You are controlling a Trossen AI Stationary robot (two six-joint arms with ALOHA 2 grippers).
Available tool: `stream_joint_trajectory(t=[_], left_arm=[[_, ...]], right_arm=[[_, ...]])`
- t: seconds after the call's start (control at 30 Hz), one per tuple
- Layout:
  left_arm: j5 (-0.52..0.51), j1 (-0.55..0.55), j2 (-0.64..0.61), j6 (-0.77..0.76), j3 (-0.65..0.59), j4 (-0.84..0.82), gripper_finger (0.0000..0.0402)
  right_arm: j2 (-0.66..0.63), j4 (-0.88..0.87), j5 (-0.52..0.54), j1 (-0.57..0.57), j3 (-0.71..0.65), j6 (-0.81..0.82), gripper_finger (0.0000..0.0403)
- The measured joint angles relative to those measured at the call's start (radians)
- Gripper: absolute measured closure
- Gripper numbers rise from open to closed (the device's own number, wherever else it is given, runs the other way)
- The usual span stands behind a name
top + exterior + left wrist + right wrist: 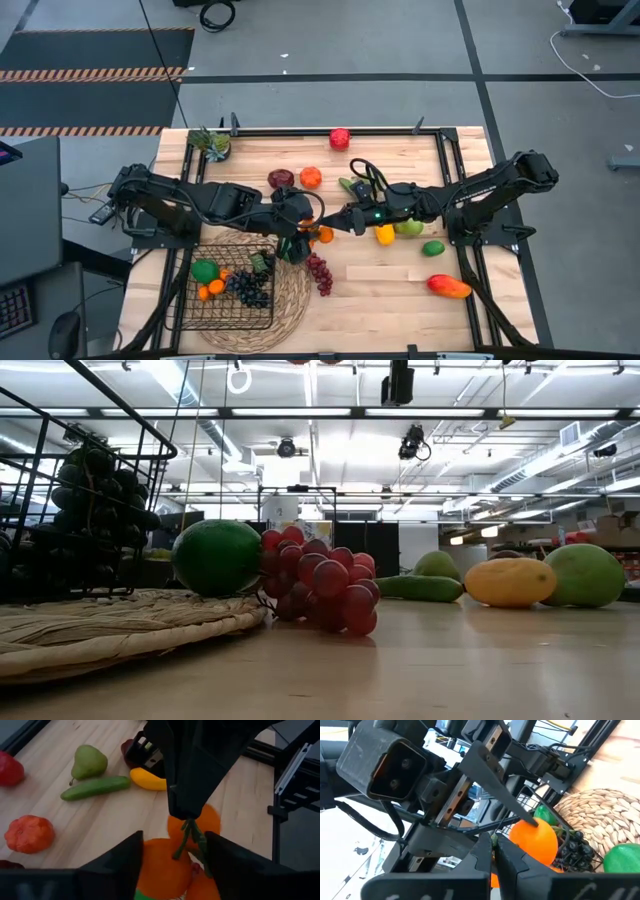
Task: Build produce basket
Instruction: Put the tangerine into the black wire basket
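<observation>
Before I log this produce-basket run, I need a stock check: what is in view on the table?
basket: one, black wire, left side, on the mat
mat: one, straw, under the basket
basket lime: one, green, in the basket
small oranges: a few, orange, in the basket
dark grapes: one bunch, in the basket
red grapes: one bunch, beside the mat
orange bunch: one, mid-table
apples: red, far edge; dark red, centre
orange-red fruit: one, beside the dark apple
cucumber, pear, loose lime: green, right half
squash: one, yellow, by the pear
mango: one, red-yellow, right
potted plant: one, green, far left corner
left gripper: open around the orange bunch
right gripper: shut on its stem
</observation>
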Motion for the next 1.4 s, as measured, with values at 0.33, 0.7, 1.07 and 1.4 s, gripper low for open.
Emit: stream_joint_trajectory(t=[0.33,0.7,1.07,1.4], left_arm=[[0.004,-0.001,0.001,-0.027,0.0,0.031,0.0347],[0.004,-0.001,0.002,-0.05,0.0,-0.007,0.0387],[0.07,-0.029,-0.007,-0.142,0.0,-0.172,0.039],[0.104,-0.135,-0.106,-0.342,0.0,-0.371,0.0388]], right_arm=[[0.0,0.005,0.001,0.0,0.0,-0.01,0.039],[0.0,0.01,0.054,-0.001,0.0,0.008,0.0342],[0.0,-0.045,0.051,-0.025,0.0,-0.003,0.0238],[0.0,-0.284,0.035,-0.049,0.0,-0.027,0.0232]])
